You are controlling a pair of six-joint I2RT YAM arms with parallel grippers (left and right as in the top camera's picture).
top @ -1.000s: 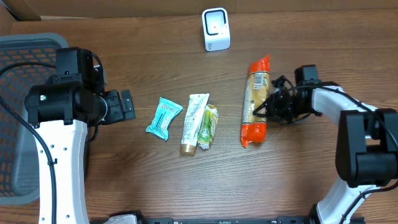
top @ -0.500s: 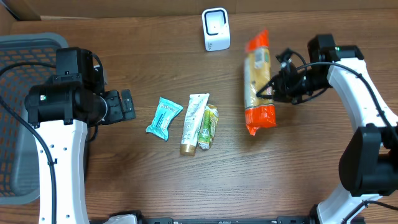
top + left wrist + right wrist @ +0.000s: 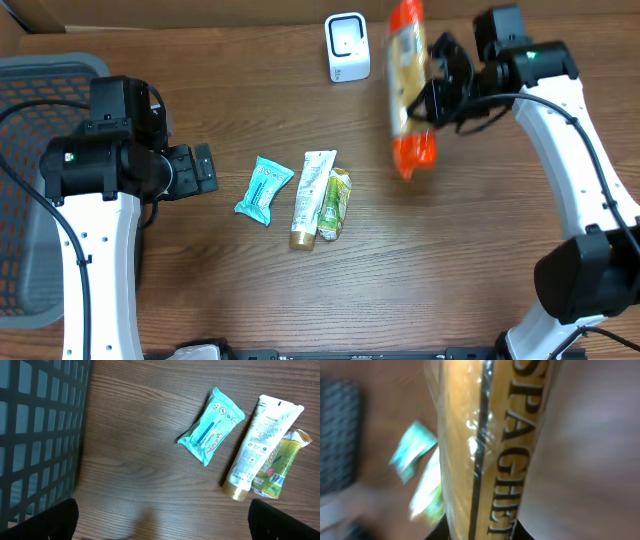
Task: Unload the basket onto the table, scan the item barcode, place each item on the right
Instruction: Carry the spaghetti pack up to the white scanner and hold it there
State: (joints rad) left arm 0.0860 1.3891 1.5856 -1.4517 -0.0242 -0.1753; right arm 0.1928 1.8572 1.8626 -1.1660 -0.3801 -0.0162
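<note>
even soft light; spaghetti pack (image 3: 403, 100) smeared by motion blur.

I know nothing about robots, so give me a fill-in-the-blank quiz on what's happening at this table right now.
The right gripper holds the ____ packet beside the white scanner.
The left gripper hovers with its jaws ____.
The white tube lies between the teal pouch and the ____ sachet.
Missing words: spaghetti, open, green.

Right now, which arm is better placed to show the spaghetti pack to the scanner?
Right. The right gripper is shut on the spaghetti pack, which it holds lifted just beside the scanner. The left gripper is open and empty, far off by the basket.
</note>
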